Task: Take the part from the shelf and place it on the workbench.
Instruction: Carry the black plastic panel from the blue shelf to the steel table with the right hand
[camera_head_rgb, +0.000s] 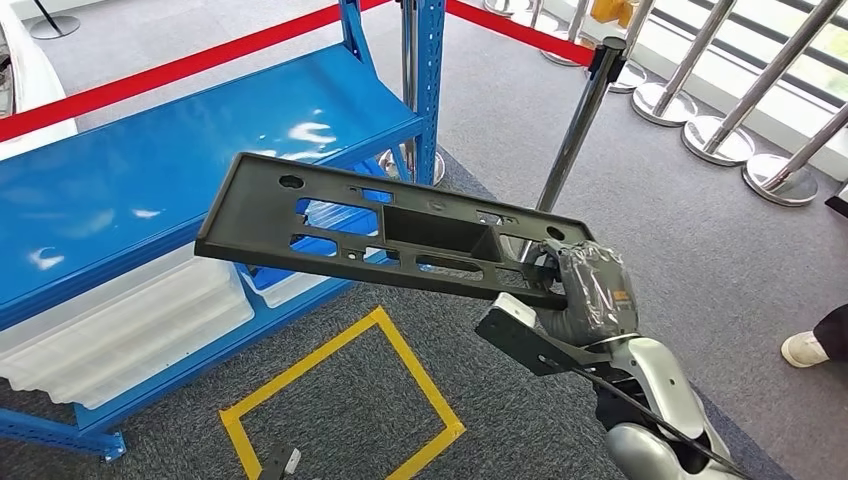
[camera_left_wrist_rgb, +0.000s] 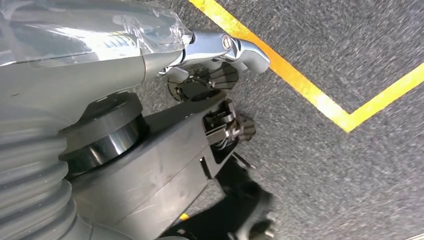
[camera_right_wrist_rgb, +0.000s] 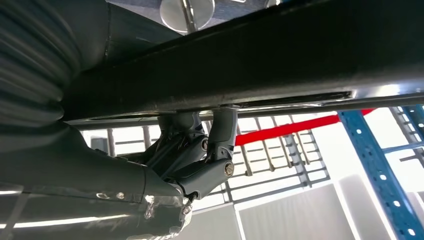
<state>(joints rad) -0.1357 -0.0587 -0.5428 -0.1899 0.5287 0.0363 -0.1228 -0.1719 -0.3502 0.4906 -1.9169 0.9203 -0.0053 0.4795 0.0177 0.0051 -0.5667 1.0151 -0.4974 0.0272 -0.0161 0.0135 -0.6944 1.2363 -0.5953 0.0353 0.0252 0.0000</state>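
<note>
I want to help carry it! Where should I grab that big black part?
Probably the free far end of the part, coming from the shelf side. The right hand holds only one end, so the long flat panel sticks out unsupported, and its slots give fingers an edge.

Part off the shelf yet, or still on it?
Off. The right hand holds the black part by one end, in the air in front of the blue shelf, tilted, resting on nothing.

Grey carpet floor (camera_head_rgb: 700, 250), yellow tape square (camera_head_rgb: 345, 395) marked on it. Red barrier belt (camera_head_rgb: 150, 75) on chrome stanchions (camera_head_rgb: 580, 130). Clear plastic bins (camera_head_rgb: 120, 330) stored low. Bright daylight, upper right.
</note>
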